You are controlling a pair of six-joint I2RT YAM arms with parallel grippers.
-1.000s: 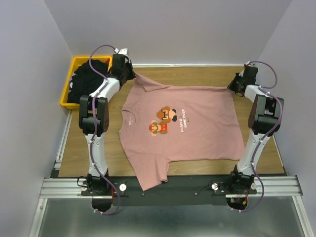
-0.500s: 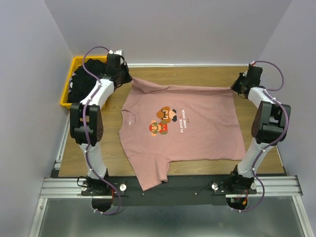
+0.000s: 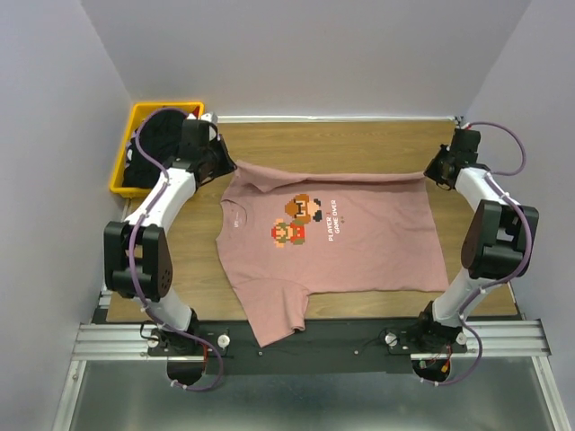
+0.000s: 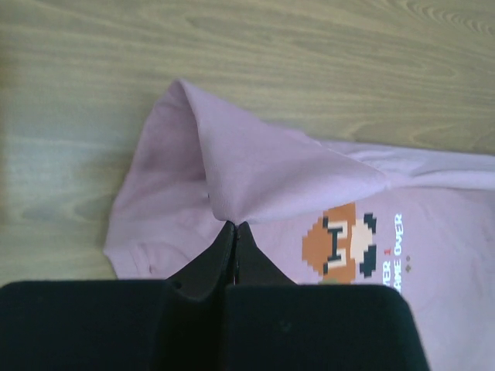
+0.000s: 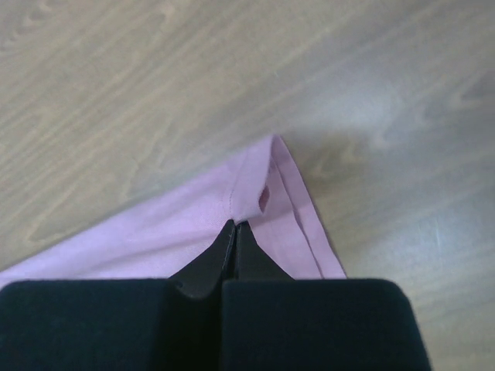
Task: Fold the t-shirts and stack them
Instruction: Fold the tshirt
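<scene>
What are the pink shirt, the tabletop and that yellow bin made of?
Pink t-shirt: soft matte knit cloth, probably cotton; it drapes and creases where pinched.
Table: wood or wood-look laminate, grain lines visible.
Yellow bin: probably moulded plastic, uniform colour.

The pink t-shirt (image 3: 359, 256) bears small white lettering (image 3: 331, 218), at 3 o'clock of the pixel figures (image 3: 296, 220), reading "PLAYER 1 GAME OVER". The left wrist view catches only "ER 1" and "AME OVER"
</scene>
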